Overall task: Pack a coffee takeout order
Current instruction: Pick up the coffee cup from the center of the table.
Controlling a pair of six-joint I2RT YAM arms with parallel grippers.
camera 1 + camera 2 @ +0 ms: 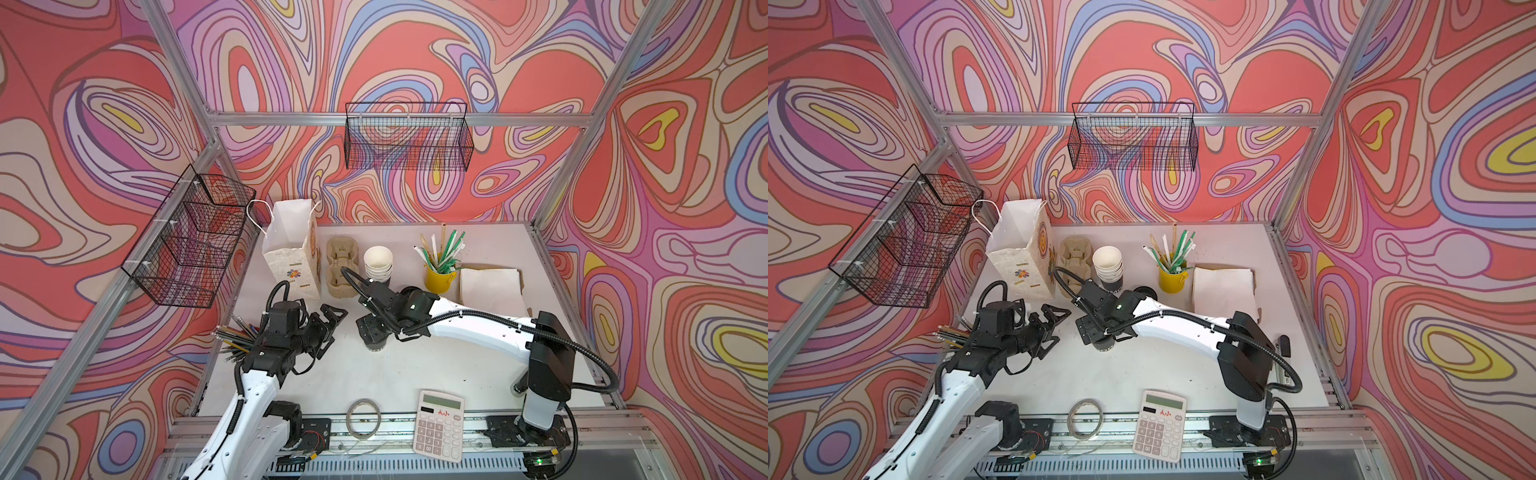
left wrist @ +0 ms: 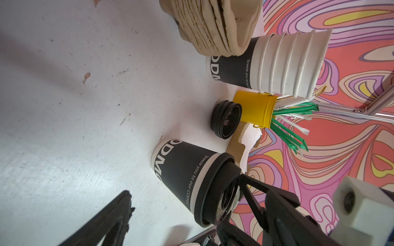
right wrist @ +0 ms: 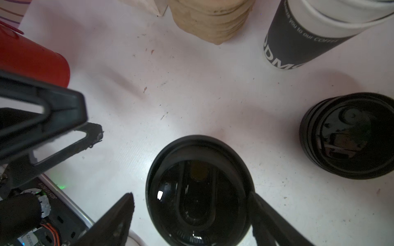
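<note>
From above, my right pincer nearly hides the black paper cup beneath it. The wrist view shows jaws spread astride its lid. My left pincer gapes.

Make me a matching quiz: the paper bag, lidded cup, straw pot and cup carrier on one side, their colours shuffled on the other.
Things:
1. paper bag
2. lidded cup
3. straw pot
4. cup carrier

Colours:
A. yellow
B. tan
C. white with flower prints
D. black with white lettering

Pairs: 1-C, 2-D, 3-A, 4-B.
</note>
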